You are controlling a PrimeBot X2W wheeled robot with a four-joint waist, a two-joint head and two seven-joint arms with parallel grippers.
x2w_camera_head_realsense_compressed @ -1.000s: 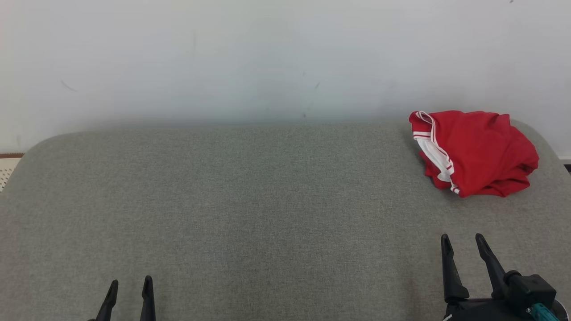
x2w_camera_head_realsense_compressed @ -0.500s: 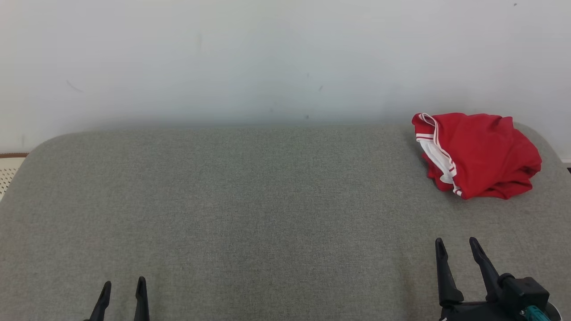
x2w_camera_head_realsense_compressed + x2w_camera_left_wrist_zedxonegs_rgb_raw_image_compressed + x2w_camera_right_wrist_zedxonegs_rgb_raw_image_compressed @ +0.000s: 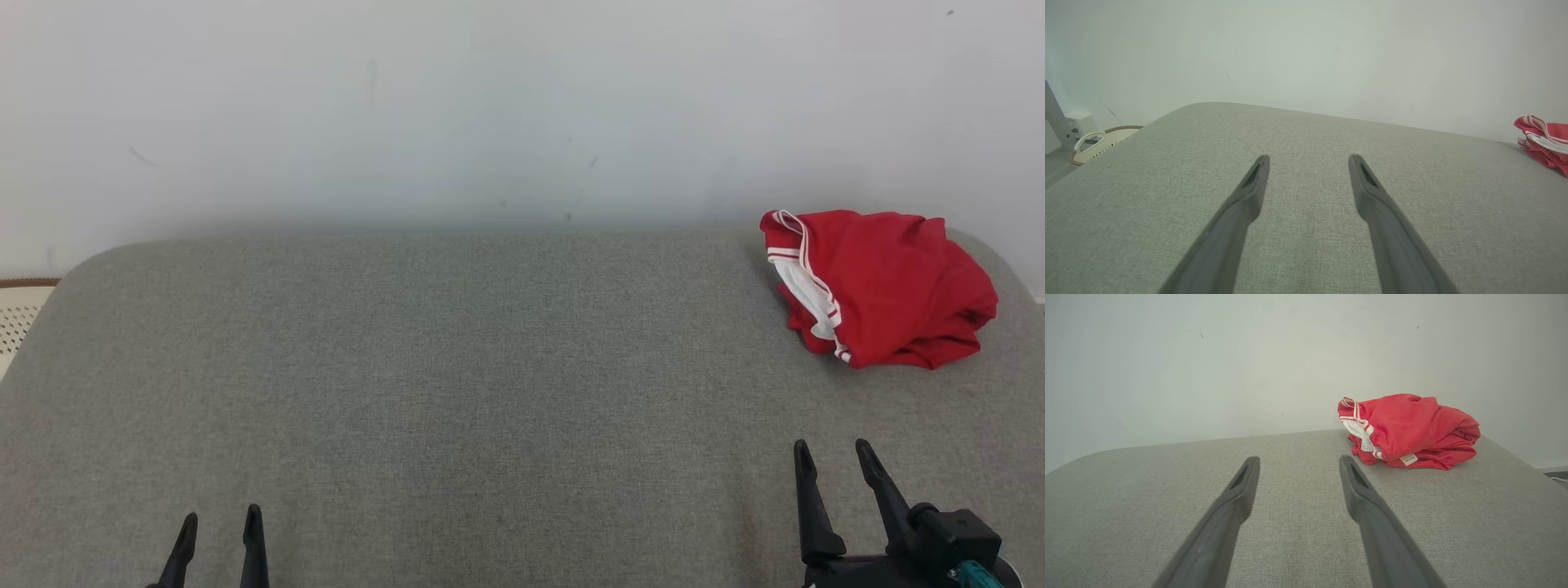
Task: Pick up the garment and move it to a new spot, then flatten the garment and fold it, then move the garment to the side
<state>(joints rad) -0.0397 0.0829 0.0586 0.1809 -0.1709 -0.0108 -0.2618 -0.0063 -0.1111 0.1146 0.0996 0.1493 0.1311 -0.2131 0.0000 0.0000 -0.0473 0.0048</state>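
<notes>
The garment is red with white striped trim, bunched in a heap at the far right of the grey padded surface. In the right wrist view the garment lies ahead and to the right, a small label showing on its near edge. A sliver of the garment shows at the right edge of the left wrist view. My right gripper is open near the front right, well short of the garment. Far from it, at the front left, my left gripper is open too. Both hold nothing.
A pale wall rises right behind the padded surface. The surface has rounded far corners. Off its left edge stands a cream perforated basket on the floor.
The whole head view has drifted slightly right and down, so the camera moved. The right gripper sits a little lower in the picture. The garment lies as before.
</notes>
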